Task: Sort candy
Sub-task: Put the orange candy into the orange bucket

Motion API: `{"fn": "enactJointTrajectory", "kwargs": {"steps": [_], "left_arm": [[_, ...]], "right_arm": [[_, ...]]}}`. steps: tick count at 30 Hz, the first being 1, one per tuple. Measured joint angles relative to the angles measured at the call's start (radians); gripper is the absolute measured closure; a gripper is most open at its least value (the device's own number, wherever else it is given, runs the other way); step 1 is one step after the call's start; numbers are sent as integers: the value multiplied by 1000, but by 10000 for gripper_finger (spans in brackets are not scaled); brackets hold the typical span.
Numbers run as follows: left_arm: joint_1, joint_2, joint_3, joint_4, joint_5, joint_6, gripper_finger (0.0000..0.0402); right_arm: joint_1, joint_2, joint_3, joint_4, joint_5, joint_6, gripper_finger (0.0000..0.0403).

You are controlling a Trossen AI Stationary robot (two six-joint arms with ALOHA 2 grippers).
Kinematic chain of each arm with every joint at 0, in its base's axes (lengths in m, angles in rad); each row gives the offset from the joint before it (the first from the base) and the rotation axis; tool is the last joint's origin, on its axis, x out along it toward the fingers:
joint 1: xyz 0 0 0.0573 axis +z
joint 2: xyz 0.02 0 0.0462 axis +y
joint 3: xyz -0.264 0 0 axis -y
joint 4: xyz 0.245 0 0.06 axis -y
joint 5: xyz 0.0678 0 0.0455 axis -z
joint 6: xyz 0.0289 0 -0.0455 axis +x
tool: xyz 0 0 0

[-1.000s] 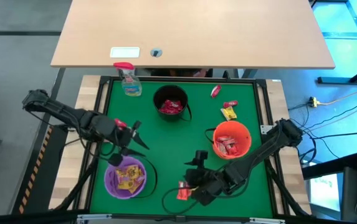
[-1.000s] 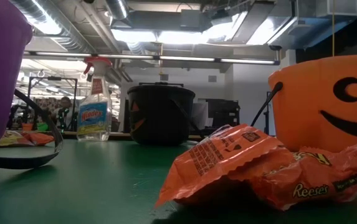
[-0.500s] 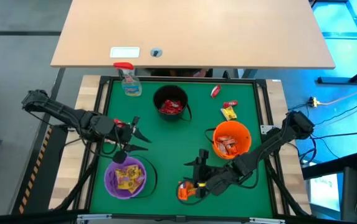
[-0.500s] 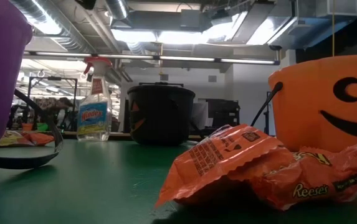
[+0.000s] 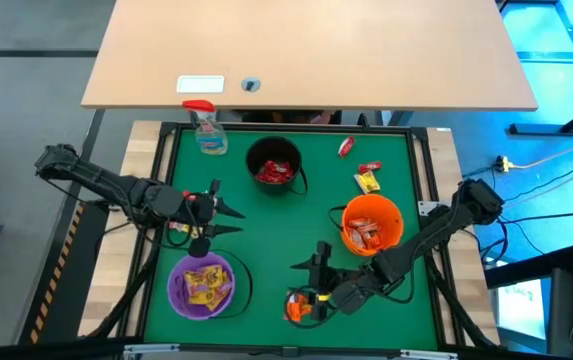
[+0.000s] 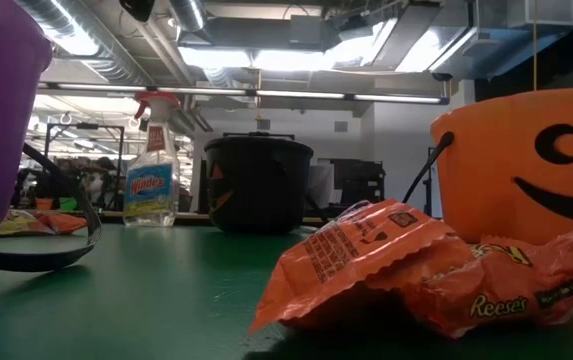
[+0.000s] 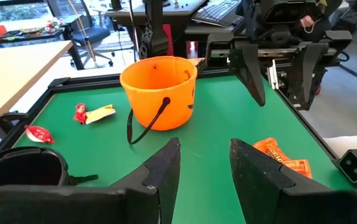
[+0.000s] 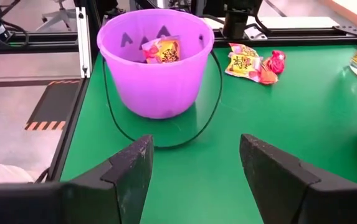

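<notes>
Candy lies partly sorted — some in the purple bucket (image 5: 202,284), black bucket (image 5: 275,166) and orange bucket (image 5: 371,224), loose pieces at the far right (image 5: 366,180), near left (image 5: 178,228) and near edge (image 5: 301,306) of the counter (image 5: 266,230). Right gripper (image 5: 320,280), jaws open and empty, hovers just beside the orange packets — next it must lower and close. Left gripper (image 5: 221,220) waits open

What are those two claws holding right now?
Nothing. The left gripper and the right gripper are both open, with only green table showing between their fingers.
</notes>
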Motion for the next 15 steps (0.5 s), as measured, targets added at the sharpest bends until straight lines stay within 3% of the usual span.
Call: {"fn": "enactJointTrajectory", "kwargs": {"steps": [15], "left_arm": [[0, 0, 0, -3, 0, -40, 273]], "right_arm": [[0, 53, 1, 32, -28, 6, 166]]}}
